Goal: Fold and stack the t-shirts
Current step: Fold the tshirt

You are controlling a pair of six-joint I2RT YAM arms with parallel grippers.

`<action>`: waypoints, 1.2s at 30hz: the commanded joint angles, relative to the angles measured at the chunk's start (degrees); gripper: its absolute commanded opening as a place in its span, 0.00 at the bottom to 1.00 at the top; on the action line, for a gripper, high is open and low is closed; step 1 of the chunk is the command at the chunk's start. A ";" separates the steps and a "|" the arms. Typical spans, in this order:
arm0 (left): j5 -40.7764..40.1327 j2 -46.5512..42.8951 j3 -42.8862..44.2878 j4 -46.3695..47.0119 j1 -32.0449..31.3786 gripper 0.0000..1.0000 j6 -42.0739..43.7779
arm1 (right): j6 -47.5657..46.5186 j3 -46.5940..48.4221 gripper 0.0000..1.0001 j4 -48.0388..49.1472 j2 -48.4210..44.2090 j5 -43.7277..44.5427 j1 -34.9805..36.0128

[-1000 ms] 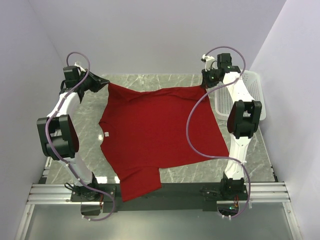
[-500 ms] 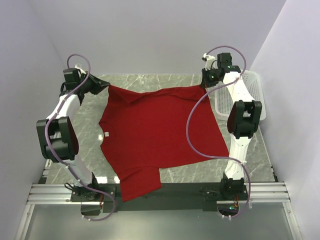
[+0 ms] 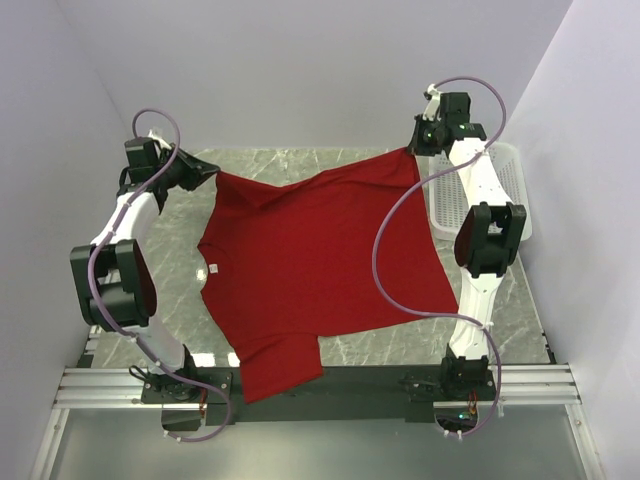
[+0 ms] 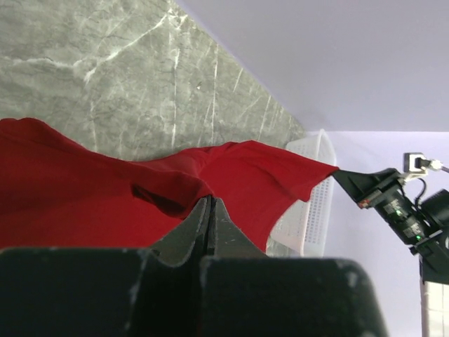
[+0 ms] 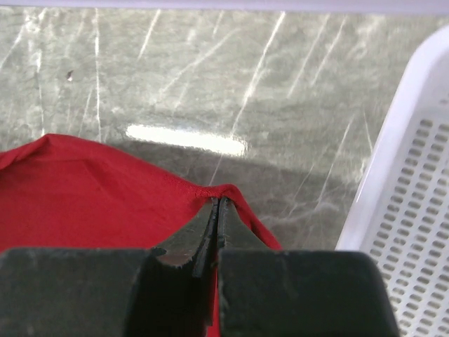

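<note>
**At the far edge of the desk [image 3: 300, 160]: t-shirt [image 3: 310, 260] held by two corners**

Your left hand [image 3: 208, 172] pinches its far left corner. Your right hand [image 3: 415, 148] pinches the far right one, near the white basket [image 3: 512, 175]. Both hands squeeze the cloth tight. The rest lies spread on the desk, one end past the near edge. This looks like the spreading step. Next, lay the held edge down flat and even, then fold.

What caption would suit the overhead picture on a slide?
Left gripper and right gripper each pinch a far corner of the red t-shirt spread over the marble table.
</note>
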 commanded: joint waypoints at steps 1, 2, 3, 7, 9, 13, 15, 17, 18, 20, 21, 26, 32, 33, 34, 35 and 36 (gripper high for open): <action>2.03 -4.44 -0.80 2.35 0.22 0.00 -0.04 | 2.58 -0.37 0.00 2.30 -1.22 1.68 -0.42; 2.21 -4.79 -1.41 2.43 0.30 0.00 -0.22 | 2.23 -0.20 0.00 2.04 -1.04 1.15 -0.34; 2.38 -5.49 -1.68 2.35 0.30 0.00 -0.48 | 1.88 0.33 0.00 1.43 -0.69 0.62 -0.42; 2.56 -7.86 -3.00 2.35 0.30 0.00 -0.66 | -1.29 0.77 0.00 -0.33 -0.51 -2.62 -0.42; 2.56 -9.00 -4.05 2.35 0.30 0.00 -0.83 | -2.52 0.51 0.00 -1.30 -0.77 -4.99 -0.42; 3.26 -10.67 -6.51 2.17 0.21 0.00 -0.84 | -6.99 0.24 0.00 -2.62 -1.21 -8.69 -0.34; 3.44 -12.07 -8.36 1.47 0.13 0.00 -0.57 | -8.93 0.07 0.00 -3.76 -1.83 -10.45 -0.34; 3.35 -13.31 -10.12 0.59 0.04 0.00 0.13 | -10.16 -0.98 0.00 -3.50 -3.14 -10.89 -0.34; 3.26 -14.62 -10.73 -0.11 0.13 0.00 0.22 | -10.60 -1.94 0.00 -3.33 -3.58 -10.98 -0.42; 3.00 -15.94 -12.23 -1.08 0.04 0.00 1.01 | -11.13 -3.18 0.00 -2.54 -5.07 -10.72 -2.01; 2.65 -17.34 -12.84 -1.78 0.13 0.00 1.19 | -11.22 -4.14 0.00 -2.01 -5.34 -10.63 -2.27; 2.65 -21.04 -16.79 -2.57 0.13 0.01 1.10 | -12.98 -5.38 0.00 -3.06 -6.31 -10.98 -2.71; 1.77 -24.21 -21.45 -3.63 0.13 0.00 1.01 | -15.97 -10.04 0.00 -2.53 -8.68 -11.51 -2.97; 1.60 -24.82 -22.07 -3.80 0.13 0.00 0.84 | -16.58 -10.82 0.00 -2.88 -8.86 -11.86 -3.06; 1.68 -25.00 -23.12 -3.63 0.13 0.00 0.75 | -17.54 -11.09 0.00 -3.06 -9.04 -12.03 -3.06; 1.51 -25.27 -23.74 -3.63 0.04 0.00 0.66 | -17.81 -11.36 0.00 -3.23 -9.30 -12.12 -3.15; 1.33 -25.70 -24.35 -3.72 -0.05 0.00 0.49 | -18.25 -11.71 0.00 -3.50 -9.39 -12.12 -3.06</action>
